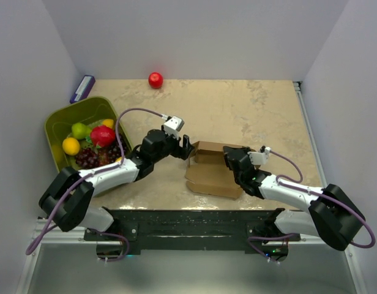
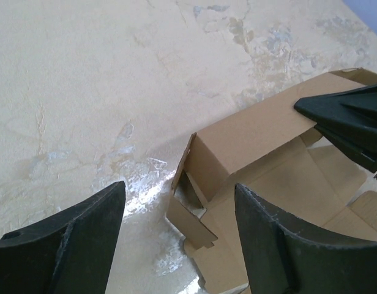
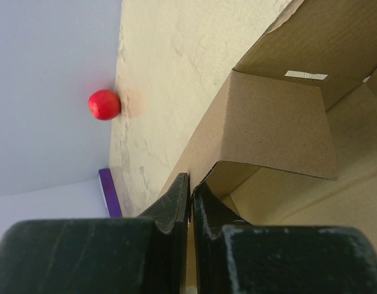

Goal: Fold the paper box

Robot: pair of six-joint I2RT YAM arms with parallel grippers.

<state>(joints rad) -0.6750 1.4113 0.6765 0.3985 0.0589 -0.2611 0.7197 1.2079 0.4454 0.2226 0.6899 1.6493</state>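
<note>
The paper box (image 1: 214, 173) is brown cardboard, partly raised, lying near the table's front middle. One long wall (image 2: 250, 138) stands up and a small end flap (image 2: 191, 223) juts out at its left corner. My left gripper (image 1: 187, 149) hangs open at the box's left end, with that corner flap between its fingers (image 2: 84, 245) but not touched. My right gripper (image 1: 229, 157) is shut on the thin upper edge of the raised wall (image 3: 268, 122); its fingertips (image 3: 190, 187) pinch the cardboard. Its black fingers (image 2: 350, 119) also show in the left wrist view.
An olive-green bin (image 1: 59, 119) of fruit stands at the left, close to the left arm. A red ball (image 1: 155, 79) (image 3: 104, 104) lies against the back wall. A purple block (image 1: 82, 88) (image 3: 109, 193) sits in the back left corner.
</note>
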